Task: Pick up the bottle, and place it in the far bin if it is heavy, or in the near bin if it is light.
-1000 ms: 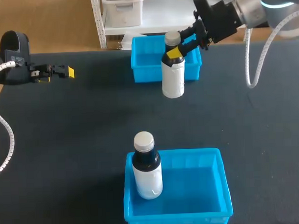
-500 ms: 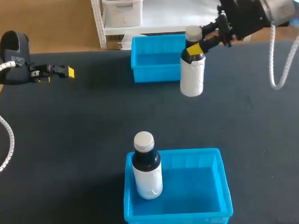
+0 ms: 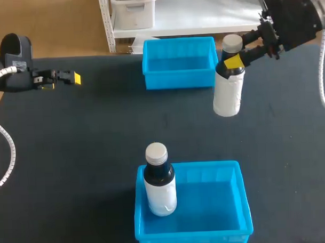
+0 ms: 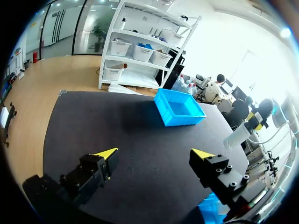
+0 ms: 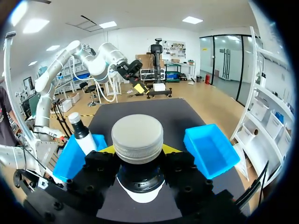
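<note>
White-bodied and dark-necked, the bottle (image 3: 227, 92) is clamped at its neck by the right hand (image 3: 236, 59) and is held just right of the far bin (image 3: 178, 78), having been carried there from that bin's front right corner. Since the far bin is being left behind, the bottle is judged likely light and bound for the near bin (image 3: 193, 239), well in front of the far bin, where a second bottle (image 3: 159, 185) is stood. The left hand (image 3: 70, 78) is held apart, empty, well left of the far bin.

Bottle (image 5: 138, 135) in the right hand (image 5: 139, 150)
</note>
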Motion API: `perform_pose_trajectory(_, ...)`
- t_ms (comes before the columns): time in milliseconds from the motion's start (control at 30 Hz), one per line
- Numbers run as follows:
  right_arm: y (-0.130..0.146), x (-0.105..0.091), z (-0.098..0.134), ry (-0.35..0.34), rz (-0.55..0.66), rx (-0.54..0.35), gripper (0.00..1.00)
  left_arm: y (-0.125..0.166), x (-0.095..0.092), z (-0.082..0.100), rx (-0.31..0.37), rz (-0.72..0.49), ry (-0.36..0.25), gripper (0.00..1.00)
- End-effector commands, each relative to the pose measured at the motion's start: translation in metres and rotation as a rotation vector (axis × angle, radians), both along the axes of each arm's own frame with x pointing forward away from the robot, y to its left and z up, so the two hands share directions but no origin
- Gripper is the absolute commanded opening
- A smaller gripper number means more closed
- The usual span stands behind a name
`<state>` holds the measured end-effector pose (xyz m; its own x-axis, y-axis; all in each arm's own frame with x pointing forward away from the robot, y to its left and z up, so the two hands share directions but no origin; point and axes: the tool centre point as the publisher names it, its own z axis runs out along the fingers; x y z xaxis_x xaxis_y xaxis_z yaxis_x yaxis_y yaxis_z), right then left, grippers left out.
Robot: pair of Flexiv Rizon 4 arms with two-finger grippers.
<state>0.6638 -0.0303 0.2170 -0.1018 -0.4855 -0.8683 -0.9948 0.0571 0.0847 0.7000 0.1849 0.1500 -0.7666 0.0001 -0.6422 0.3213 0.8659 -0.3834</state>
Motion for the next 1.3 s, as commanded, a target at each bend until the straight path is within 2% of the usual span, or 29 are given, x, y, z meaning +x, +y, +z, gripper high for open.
perform_pose_trajectory(33, -0.002, -0.046, 0.011, -0.099, -0.172, -0.027, 0.0, 0.0, 0.0, 0.0, 0.0, 0.0, 0.0, 1.0)
perform_pose_trajectory(167, 0.002, -0.073, 0.018, -0.112, -0.178, -0.029, 0.0, 0.0, 0.0, 0.0, 0.0, 0.0, 0.0, 1.0)
perform_pose_trajectory(500, 0.027, -0.122, 0.024, -0.149, -0.141, -0.005, 0.0, 0.0, 0.0, 0.0, 0.0, 0.0, 0.0, 1.0)
perform_pose_trajectory(767, 0.05, -0.16, 0.017, -0.143, -0.073, 0.014, 0.0, 0.0, 0.0, 0.0, 0.0, 0.0, 0.0, 1.0)
perform_pose_trajectory(1067, 0.065, -0.19, -0.002, -0.105, -0.016, 0.018, 0.0, 0.0, 0.0, 0.0, 0.0, 0.0, 0.0, 1.0)
perform_pose_trajectory(1300, 0.069, -0.201, -0.024, -0.076, 0.004, 0.017, 0.0, 0.0, 0.0, 0.0, 0.0, 0.0, 0.0, 1.0)
